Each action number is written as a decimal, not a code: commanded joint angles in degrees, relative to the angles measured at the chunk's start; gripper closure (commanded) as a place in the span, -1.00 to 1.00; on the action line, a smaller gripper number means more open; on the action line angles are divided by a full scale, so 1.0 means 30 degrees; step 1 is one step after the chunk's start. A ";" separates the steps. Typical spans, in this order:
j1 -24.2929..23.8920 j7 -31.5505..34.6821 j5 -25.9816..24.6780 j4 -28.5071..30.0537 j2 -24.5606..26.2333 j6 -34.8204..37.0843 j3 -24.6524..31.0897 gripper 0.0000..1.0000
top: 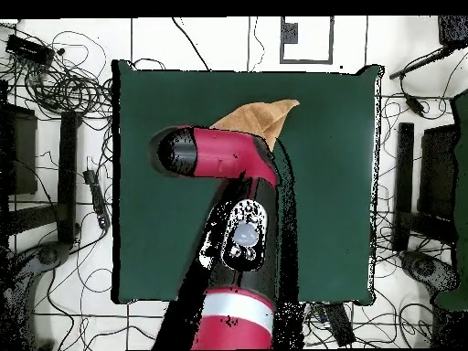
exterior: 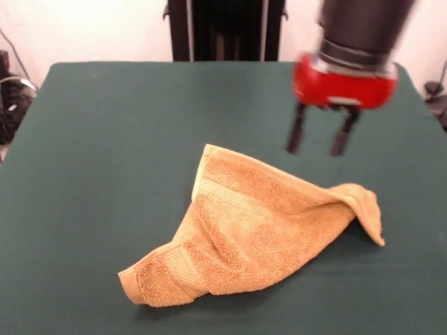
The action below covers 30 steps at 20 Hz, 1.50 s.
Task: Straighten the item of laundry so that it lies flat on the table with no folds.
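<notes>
The golden-orange towel (exterior: 258, 223) lies crumpled on the dark green table (exterior: 105, 160), folded over itself, with one corner at the front left and a raised fold at the right. In the overhead view only part of the towel (top: 259, 117) shows beyond the arm. My gripper (exterior: 318, 150) hangs above the table just behind the towel's right part, apart from it. Its two dark fingers (exterior: 296, 132) stand apart and hold nothing. In the overhead view the red arm hides the gripper.
The black pedestal (exterior: 223, 28) stands at the table's far edge. Cables and dark equipment (top: 55, 82) lie on the floor around the table (top: 338, 183).
</notes>
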 commanded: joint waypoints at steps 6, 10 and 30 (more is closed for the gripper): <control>-0.2133 0.2067 0.1089 0.5533 -0.3250 0.2067 0.2303 -1.00; -0.2619 0.2195 0.0999 0.5471 -0.2798 0.1280 0.2787 -1.00; -0.3346 0.2664 0.0779 0.5539 -0.1562 -0.1037 0.3564 -1.00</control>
